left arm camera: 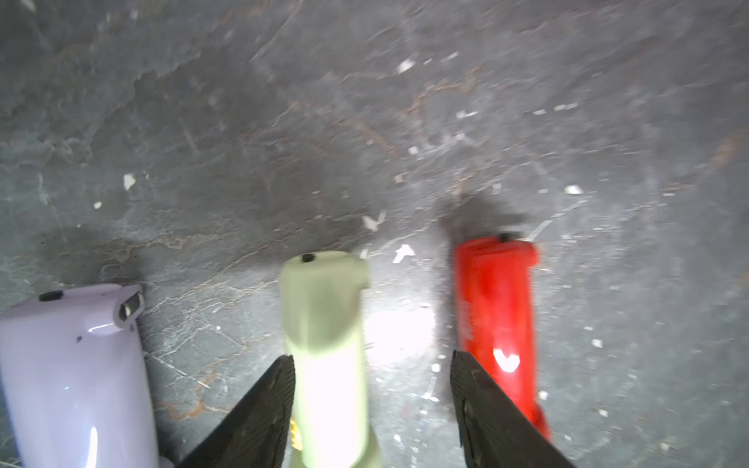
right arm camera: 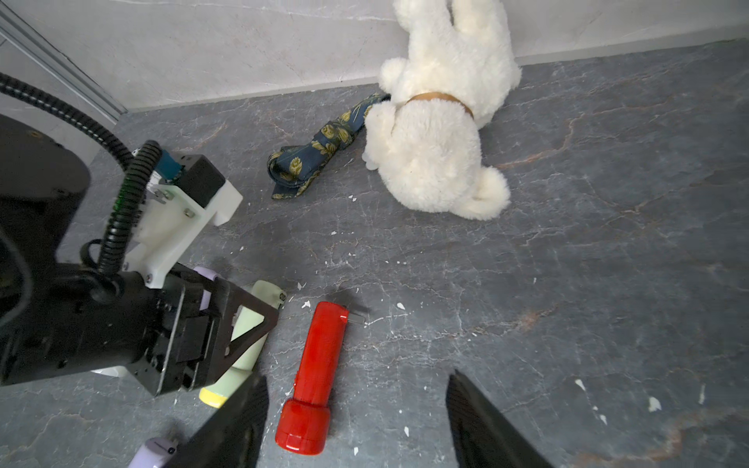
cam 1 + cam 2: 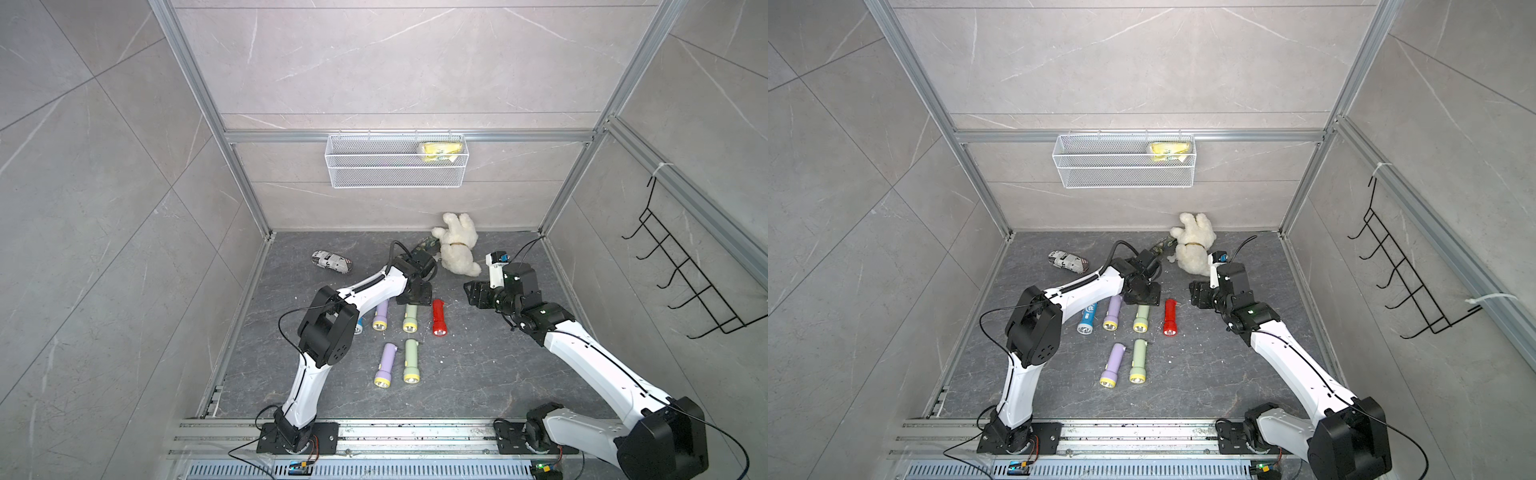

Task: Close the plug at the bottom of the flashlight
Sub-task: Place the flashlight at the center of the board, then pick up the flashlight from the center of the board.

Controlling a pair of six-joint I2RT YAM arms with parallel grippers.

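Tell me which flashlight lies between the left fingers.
The far-row green flashlight, beside the red one: it alone lies between the left fingers.

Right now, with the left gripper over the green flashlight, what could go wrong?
The left gripper's open jaws straddle the green flashlight, with one finger right beside the red flashlight; widening or lowering could knock the red one. The right gripper hovers open close to the left arm's wrist, so the arms could collide over that row.
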